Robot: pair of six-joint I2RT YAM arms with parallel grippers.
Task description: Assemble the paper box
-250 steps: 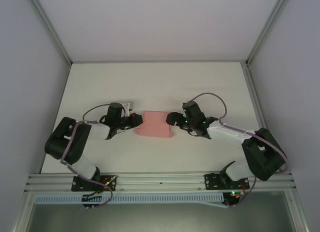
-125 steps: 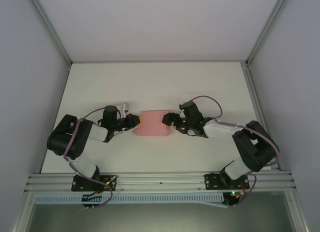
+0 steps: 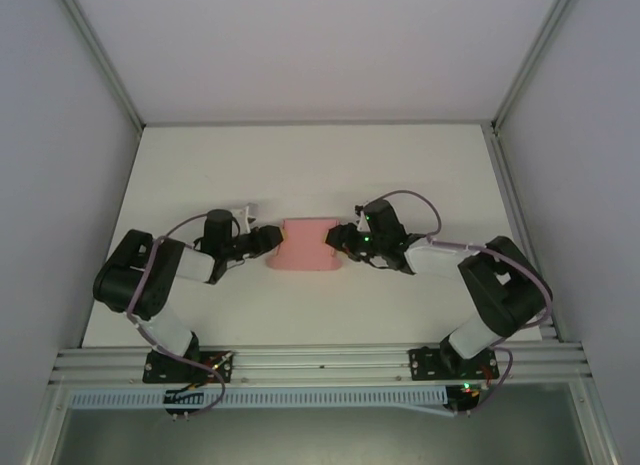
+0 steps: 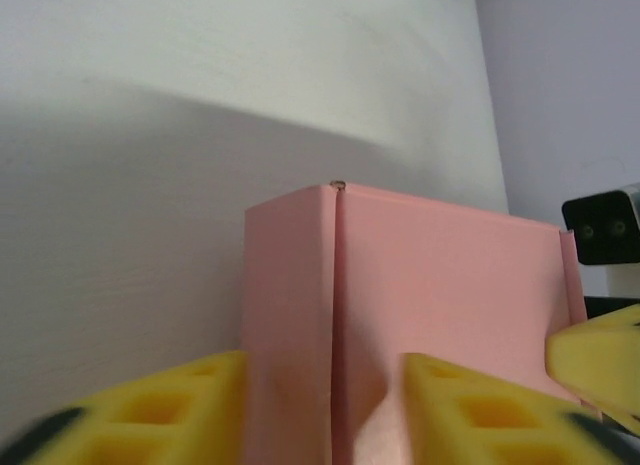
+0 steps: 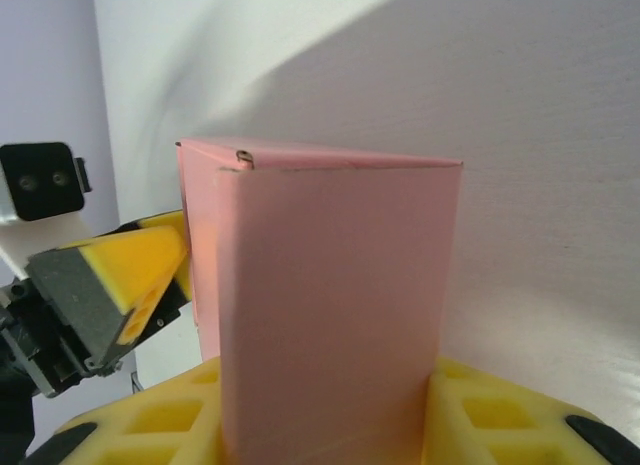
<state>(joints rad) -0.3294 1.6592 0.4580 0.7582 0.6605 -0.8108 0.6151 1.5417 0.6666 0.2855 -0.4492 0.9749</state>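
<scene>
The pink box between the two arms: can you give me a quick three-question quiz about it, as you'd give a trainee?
1. True or false: the paper box lies as a flat sheet on the table.
2. The right arm's fingers are: A yellow, B blue, C red.
3. Fill in: the box sits ___ the left arm's fingers and the right arm's.
Key: 1 false, it is folded up with standing walls; 2 A; 3 between.
</scene>
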